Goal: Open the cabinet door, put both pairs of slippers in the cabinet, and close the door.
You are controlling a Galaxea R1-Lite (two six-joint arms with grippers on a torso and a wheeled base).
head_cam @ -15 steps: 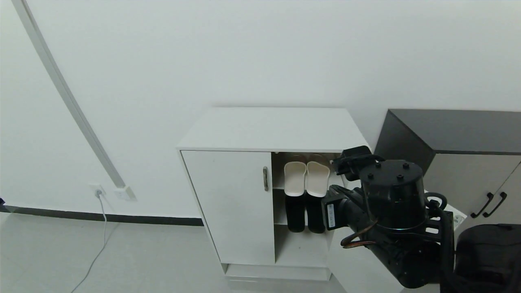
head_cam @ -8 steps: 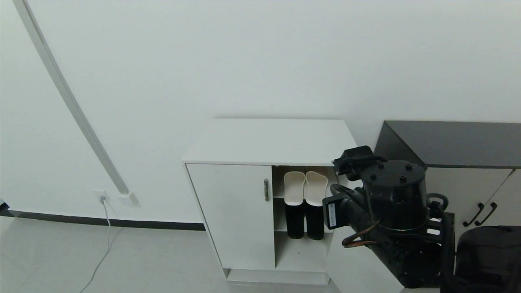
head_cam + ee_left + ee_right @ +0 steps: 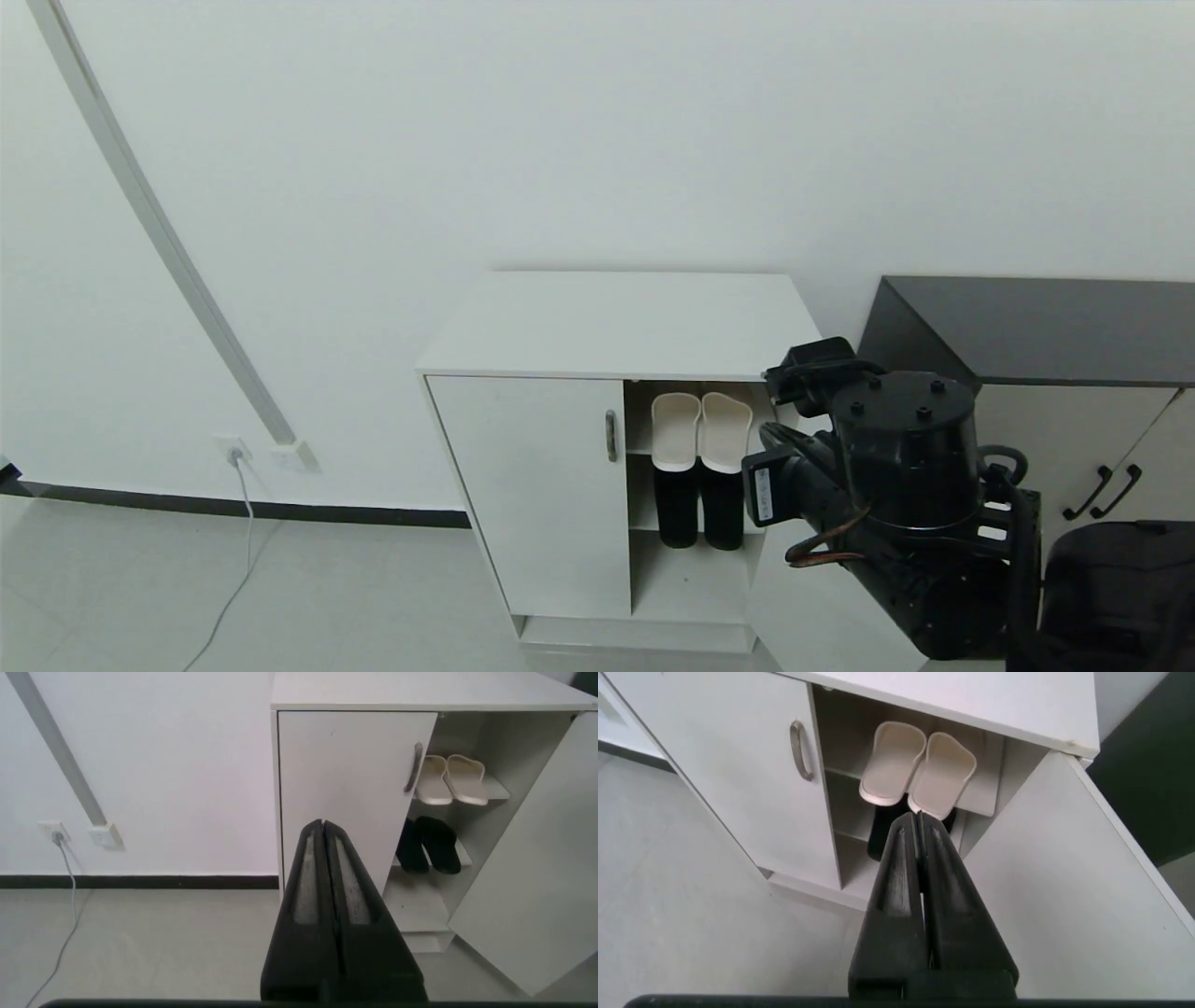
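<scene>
Black left tool (image 3: 322, 829), right tool (image 3: 919, 821): both closed, empty.

Illumination was bright, even and diffuse. Beyond the right gripper (image 3: 919, 819), the interior of the open cabinet (image 3: 616, 317) lay in soft shade, deepest around the black slippers (image 3: 696, 509). The wall conduit (image 3: 161, 233) bowed slightly near the head view's edge.

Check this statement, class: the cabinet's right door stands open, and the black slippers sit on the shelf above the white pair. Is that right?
No. The black slippers sit on the shelf below the white pair, not above, as the left wrist view shows. The cabinet's right door does stand open.
</scene>
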